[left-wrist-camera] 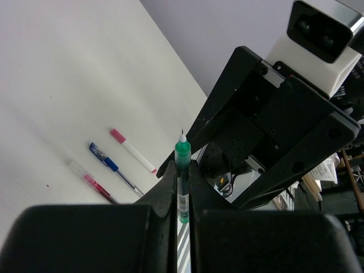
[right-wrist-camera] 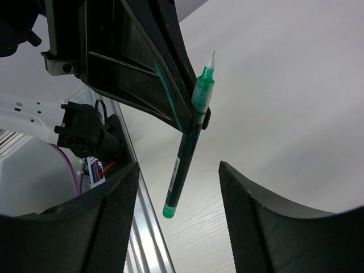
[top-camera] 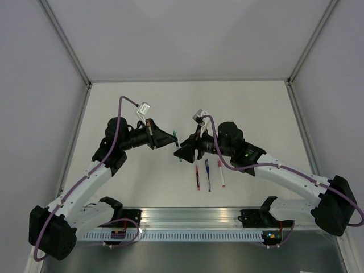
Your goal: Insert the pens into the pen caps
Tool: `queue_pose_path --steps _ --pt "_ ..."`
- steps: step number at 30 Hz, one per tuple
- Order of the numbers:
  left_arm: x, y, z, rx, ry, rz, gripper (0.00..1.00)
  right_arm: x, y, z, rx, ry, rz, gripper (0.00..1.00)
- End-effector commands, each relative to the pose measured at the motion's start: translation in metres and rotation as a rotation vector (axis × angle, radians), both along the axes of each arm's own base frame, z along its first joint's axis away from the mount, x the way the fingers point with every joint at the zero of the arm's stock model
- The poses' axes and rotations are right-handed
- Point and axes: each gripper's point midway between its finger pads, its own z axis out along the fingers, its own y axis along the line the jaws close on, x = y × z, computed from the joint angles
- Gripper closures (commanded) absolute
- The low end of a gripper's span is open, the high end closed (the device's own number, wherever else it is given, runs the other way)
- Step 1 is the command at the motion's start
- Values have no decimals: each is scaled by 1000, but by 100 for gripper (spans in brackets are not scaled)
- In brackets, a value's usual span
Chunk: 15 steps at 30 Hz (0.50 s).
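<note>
White tabletop (top-camera: 244, 108) fills the floor of a grey-walled booth. Both arms reach inward so that their grippers meet face to face above its middle, probably so that one can steady a pen while the other works on it.

The left gripper (left-wrist-camera: 182, 170) is clamped tight on the green pen (right-wrist-camera: 190, 142). It pinches the barrel just below the green collar, with the bare writing tip pointing up past its fingers and the long tail hanging free beneath. That grip leaves both ends exposed for a cap.

The right gripper (right-wrist-camera: 179, 169) is spread wide. Its fingers (right-wrist-camera: 108, 227) flank the pen's lower end without touching it, and they hold nothing.

Three more pens lie side by side on the table, nearer the bases: the red pen (top-camera: 197, 177), the blue pen (top-camera: 207, 175) and the white pen (top-camera: 221, 173) with reddish ends.

I can make out no loose cap in any view, so I cannot tell where the green pen's cap is.
</note>
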Motion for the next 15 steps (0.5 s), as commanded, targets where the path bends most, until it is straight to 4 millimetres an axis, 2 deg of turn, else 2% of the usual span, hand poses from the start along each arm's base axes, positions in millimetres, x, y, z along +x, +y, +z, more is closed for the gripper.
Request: queue_pose_path --steps 1,5,8,9,10,15 --pt "-5 -2 18 -57 -37 -12 98 -2 11 14 62 -41 34 36" --pt "-7 -2 17 -71 -33 -20 98 -3 17 11 82 -25 48 38" --pt "-9 -2 15 -75 -24 -24 98 -3 22 6 89 -5 53 49" --pt "-9 -2 14 -74 -24 -21 98 -3 23 4 92 -4 57 54" --pt "-9 -2 14 -74 -27 -21 98 -3 24 5 103 2 57 67" --pt "-8 0 17 -69 -36 -2 98 -2 25 -3 81 26 49 94"
